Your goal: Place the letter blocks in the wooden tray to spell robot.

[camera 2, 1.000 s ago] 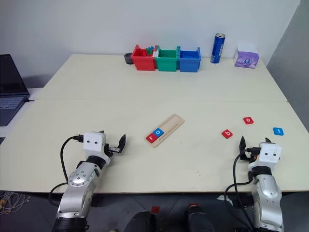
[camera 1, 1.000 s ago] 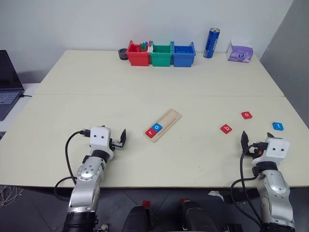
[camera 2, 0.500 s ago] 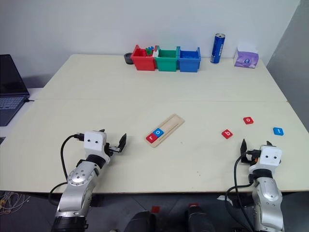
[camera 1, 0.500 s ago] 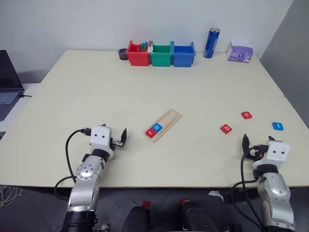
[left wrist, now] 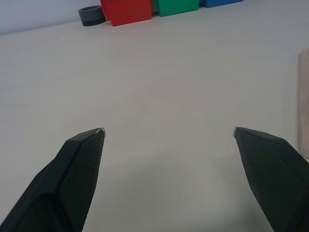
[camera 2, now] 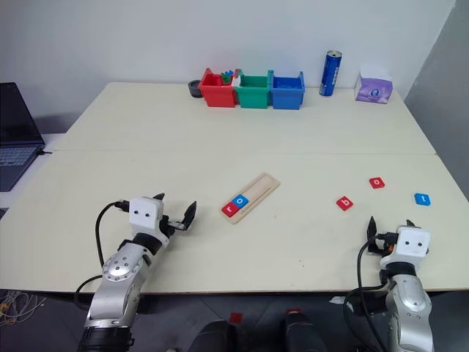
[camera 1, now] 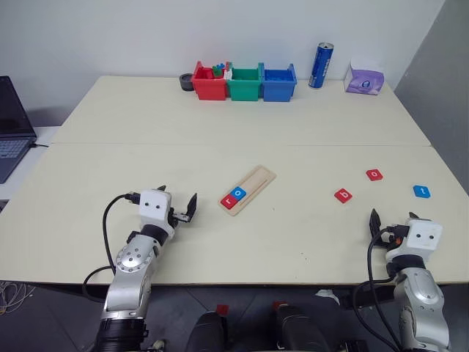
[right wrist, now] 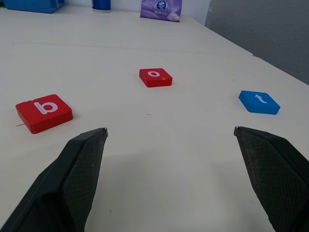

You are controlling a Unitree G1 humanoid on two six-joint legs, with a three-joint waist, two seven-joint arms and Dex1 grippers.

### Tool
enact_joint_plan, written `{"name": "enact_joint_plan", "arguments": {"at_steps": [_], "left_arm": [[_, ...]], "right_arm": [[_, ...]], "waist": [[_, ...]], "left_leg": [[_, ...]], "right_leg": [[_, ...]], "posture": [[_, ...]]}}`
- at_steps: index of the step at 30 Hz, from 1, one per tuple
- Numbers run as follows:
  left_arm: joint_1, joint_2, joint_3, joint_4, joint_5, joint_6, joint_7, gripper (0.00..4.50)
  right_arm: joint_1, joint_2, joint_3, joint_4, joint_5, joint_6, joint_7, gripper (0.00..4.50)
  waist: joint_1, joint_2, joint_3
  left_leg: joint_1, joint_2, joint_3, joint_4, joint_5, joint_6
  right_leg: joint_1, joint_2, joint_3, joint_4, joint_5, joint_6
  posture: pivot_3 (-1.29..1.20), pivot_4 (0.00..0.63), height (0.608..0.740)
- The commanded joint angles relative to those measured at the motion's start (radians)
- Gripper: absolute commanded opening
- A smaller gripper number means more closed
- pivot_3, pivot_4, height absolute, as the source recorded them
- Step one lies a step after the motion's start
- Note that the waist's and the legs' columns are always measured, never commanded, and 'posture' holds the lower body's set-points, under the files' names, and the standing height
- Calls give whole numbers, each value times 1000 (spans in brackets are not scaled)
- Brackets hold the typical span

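Pale-wood tray at mid-table holds two blocks—red r and blue o. Red b, red o and blue t lie loose ahead of the right gripper; it and the left gripper gape wide, empty—three placements remain.

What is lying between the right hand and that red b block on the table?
Nothing visible. The right hand is open, and only bare table lies between it and the red b block.
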Motion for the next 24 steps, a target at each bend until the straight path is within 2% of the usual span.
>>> {"name": "enact_joint_plan", "arguments": {"at_steps": [1,7,11,16,22,24], "left_arm": [[-23,7,8,-21,-7,8,0,4500],[-14,22,0,-47,-77,34,-106,4500],[-15,42,-28,-91,-141,108,-198,4500],[-15,84,-84,-188,-225,287,-287,4500],[-66,126,-165,-249,-202,422,-302,4500],[-82,131,-176,-253,-199,444,-296,4500]], "right_arm": [[0,-10,-18,-55,18,-15,3,4472],[27,-25,-8,-81,33,3,45,4472],[57,-51,36,-150,110,59,163,4472],[116,-164,144,-327,242,221,367,4472],[120,-351,198,-531,426,465,535,4472],[112,-393,194,-563,465,511,550,4472]], "waist": [[0,0,0],[0,0,0],[-1,0,0],[-1,0,0],[0,1,1],[0,-1,1]], "left_leg": [[0,0,0,0,0,0],[0,0,0,0,0,0],[0,0,0,0,0,0],[0,0,-1,0,0,0],[0,0,-2,1,0,0],[0,-1,-2,1,0,0]], "right_leg": [[0,0,0,0,0,0],[0,0,0,0,0,0],[0,0,0,0,0,0],[0,0,0,0,0,0],[0,0,-1,0,0,-1],[1,0,-2,0,0,0]], "posture": [[0,150,740],[0,150,740],[0,150,740],[0,150,740],[0,150,740],[0,150,740]]}}
